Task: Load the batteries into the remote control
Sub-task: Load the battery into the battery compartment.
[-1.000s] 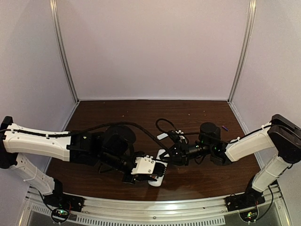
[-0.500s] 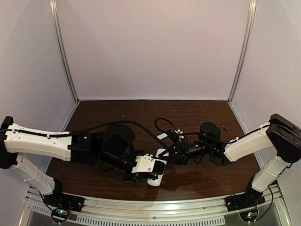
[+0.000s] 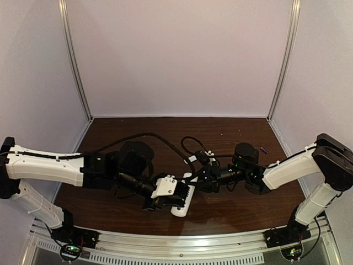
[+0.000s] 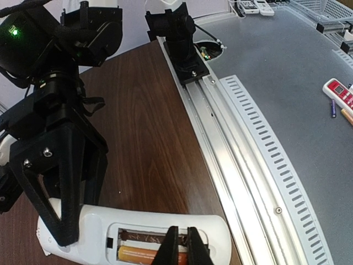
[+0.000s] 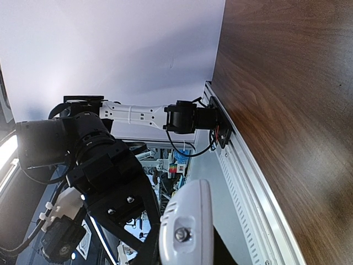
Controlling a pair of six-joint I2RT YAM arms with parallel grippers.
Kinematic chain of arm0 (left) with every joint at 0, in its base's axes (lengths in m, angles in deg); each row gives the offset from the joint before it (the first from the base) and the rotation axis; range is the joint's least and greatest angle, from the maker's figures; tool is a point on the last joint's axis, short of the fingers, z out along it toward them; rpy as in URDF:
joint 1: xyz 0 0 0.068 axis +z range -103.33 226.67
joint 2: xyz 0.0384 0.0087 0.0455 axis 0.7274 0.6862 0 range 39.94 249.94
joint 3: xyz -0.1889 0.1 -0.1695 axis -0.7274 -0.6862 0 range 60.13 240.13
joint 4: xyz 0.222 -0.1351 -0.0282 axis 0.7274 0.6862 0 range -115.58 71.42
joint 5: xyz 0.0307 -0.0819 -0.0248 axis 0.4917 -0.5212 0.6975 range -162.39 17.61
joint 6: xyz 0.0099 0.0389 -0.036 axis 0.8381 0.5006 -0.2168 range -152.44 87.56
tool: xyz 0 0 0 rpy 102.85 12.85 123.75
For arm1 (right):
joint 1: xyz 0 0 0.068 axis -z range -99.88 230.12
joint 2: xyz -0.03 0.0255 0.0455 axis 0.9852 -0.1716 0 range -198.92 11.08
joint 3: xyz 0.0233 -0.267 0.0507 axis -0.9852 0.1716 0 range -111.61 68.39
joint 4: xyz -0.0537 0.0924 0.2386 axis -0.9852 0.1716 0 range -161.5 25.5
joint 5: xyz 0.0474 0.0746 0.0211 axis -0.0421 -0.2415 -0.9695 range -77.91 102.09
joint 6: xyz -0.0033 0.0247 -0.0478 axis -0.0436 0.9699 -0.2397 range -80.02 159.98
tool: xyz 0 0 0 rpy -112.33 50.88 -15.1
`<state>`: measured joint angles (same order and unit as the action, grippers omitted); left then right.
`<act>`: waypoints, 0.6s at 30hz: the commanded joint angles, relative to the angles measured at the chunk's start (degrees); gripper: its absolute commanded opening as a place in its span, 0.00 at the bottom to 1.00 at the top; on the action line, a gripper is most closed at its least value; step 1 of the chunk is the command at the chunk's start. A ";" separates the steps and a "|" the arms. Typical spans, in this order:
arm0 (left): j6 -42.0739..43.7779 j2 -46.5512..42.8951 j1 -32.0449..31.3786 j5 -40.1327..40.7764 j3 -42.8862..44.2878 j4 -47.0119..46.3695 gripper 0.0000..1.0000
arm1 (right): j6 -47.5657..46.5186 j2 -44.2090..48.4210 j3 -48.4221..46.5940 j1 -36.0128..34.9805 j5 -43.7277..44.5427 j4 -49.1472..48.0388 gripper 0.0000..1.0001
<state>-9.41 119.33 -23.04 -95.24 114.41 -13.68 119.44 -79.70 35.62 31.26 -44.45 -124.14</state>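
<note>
One battery (image 4: 138,254) sits in open bay of remote control (image 4: 94,223); second slot seems filled too, though we see it only partly. We find left gripper (image 4: 182,232) pressed together, tips at bay, pinching nothing; right gripper (image 3: 199,178) clamps remote's far end, near-centre of table (image 3: 138,132).

Robotics lab test cell: plain pale walls (image 3: 182,55) framed by aluminium posts (image 3: 74,55), a wood-grain table (image 3: 237,128) edged with a metal mounting rail (image 3: 182,243).
</note>
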 commanded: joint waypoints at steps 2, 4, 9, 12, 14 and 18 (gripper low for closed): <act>-1.43 0.09 3.20 -0.12 -2.59 -0.84 0.08 | 0.98 1.86 -2.19 -1.65 -3.69 -5.96 0.00; -1.49 0.37 3.53 -0.27 -2.94 -0.40 0.06 | 0.93 2.38 -2.37 -1.59 -3.83 -6.17 0.00; -1.77 0.89 3.79 0.20 -3.14 1.35 0.04 | 1.53 2.92 -2.34 -1.62 -4.07 -7.24 0.00; -1.96 0.31 3.88 0.53 -3.16 1.73 0.04 | 1.19 3.02 -2.21 -1.59 -3.66 -6.71 0.00; -2.19 -0.66 3.88 0.75 -2.57 1.65 0.04 | -0.59 3.05 -2.18 -1.59 -2.91 -3.72 0.00; -4.21 -4.51 3.30 1.56 -0.39 0.65 0.14 | -4.94 3.08 -2.12 -0.93 -0.50 2.82 0.00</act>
<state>-11.38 118.24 -20.00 -96.58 113.05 -15.45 118.13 -79.29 35.46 30.47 -44.69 -123.10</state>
